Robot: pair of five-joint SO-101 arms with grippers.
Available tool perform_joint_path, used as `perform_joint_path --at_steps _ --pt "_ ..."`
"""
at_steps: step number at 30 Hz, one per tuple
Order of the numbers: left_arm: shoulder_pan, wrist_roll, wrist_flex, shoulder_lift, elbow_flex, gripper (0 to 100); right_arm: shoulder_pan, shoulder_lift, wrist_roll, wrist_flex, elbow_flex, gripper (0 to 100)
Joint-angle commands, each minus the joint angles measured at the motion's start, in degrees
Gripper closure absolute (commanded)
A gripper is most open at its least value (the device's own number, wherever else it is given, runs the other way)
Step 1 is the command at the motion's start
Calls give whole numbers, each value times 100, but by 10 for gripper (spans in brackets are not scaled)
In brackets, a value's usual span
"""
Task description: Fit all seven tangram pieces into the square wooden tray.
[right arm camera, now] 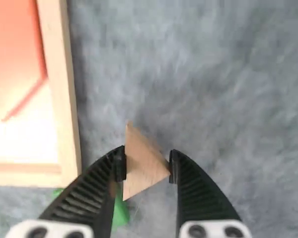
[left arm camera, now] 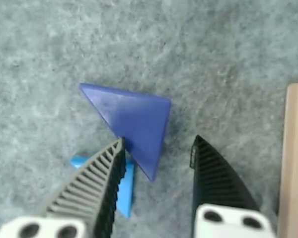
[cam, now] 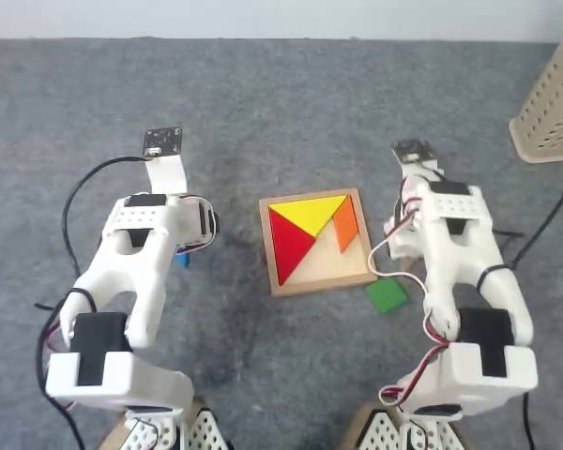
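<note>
One tan triangle sits clamped in your right end effector; your left end effector gapes over the blue triangle.

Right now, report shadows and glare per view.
High view: even light, no glare on the wooden tray. Left wrist view: thin shadow under the dark blue triangle. Right wrist view: wooden tray floor glares white, the gripped tan triangle does not.

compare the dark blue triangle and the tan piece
The dark blue triangle lies loose on the carpet inside the open left gripper; the tan piece is pinched by the right gripper. The dark blue triangle is painted; the tan piece looks like bare wood. Both are outside the tray.
</note>
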Motion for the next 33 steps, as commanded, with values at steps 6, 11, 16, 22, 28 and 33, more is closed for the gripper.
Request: perform_joint_path --at_steps 6,11,16,22,28,33 --pt "9 -88 -88 -299 -22 793 -101 268 18 215 -1143 956" --pt "9 -88 -88 -299 -22 793 -242 198 290 215 -1240 961" --pt "9 -88 -88 -299 -22 793 -382 180 387 215 -1275 961" --pt "18 -97 -88 -299 -22 793 -1130 119 1811 215 -1767 961" --pt "9 -97 -88 -299 -22 793 -1727 127 2057 224 -2110 959" --pt "9 -97 -88 -299 -22 793 -822 127 1037 391 -1793 961"
